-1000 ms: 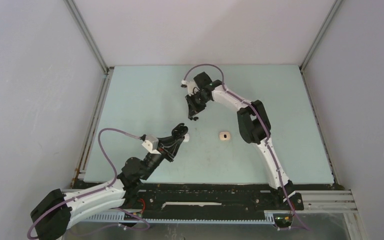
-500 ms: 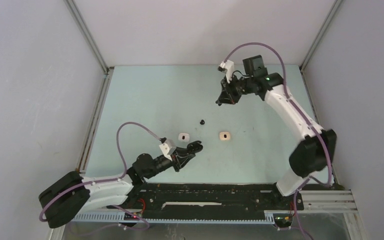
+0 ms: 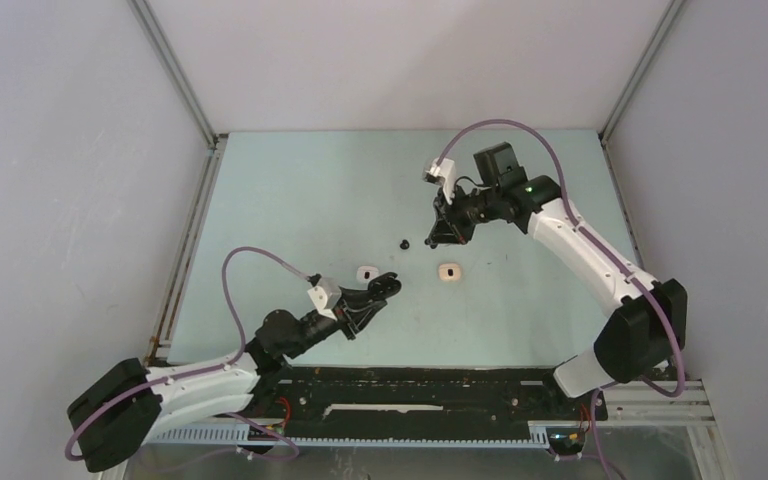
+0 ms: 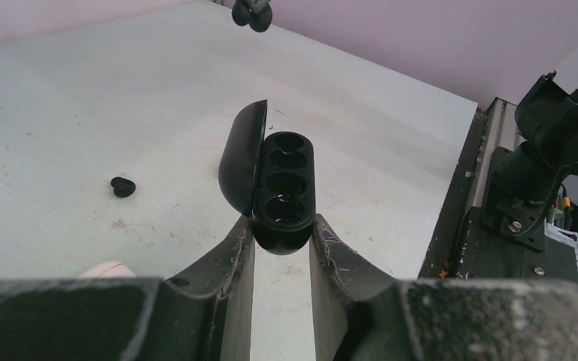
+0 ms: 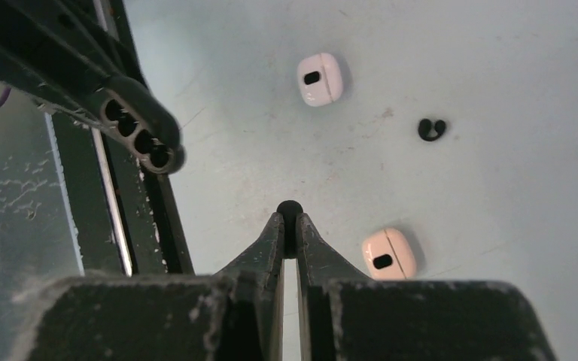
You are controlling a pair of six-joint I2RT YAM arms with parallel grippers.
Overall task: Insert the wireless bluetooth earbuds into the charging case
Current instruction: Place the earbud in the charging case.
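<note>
We log the left gripper (image 4: 282, 229) clamping the charging case (image 4: 282, 180) near the table's (image 3: 290, 190) front edge, lid open, wells showing. The right gripper (image 5: 290, 226) pinches a black earbud (image 5: 290, 208) over mid-table. A second black earbud (image 3: 403, 243) lies nearby. The white case (image 5: 320, 78) and pinkish case (image 5: 388, 253) lie shut.

No lettering, brand, number or sign can be read in any view. The open black oval plastic charging case (image 4: 282, 188) is plain. Beyond it on the pale green worktop (image 3: 290, 190), the white pebble-shaped case (image 5: 320, 79) and the peach pebble-shaped case (image 5: 389, 254) each show only a small dark slot.
</note>
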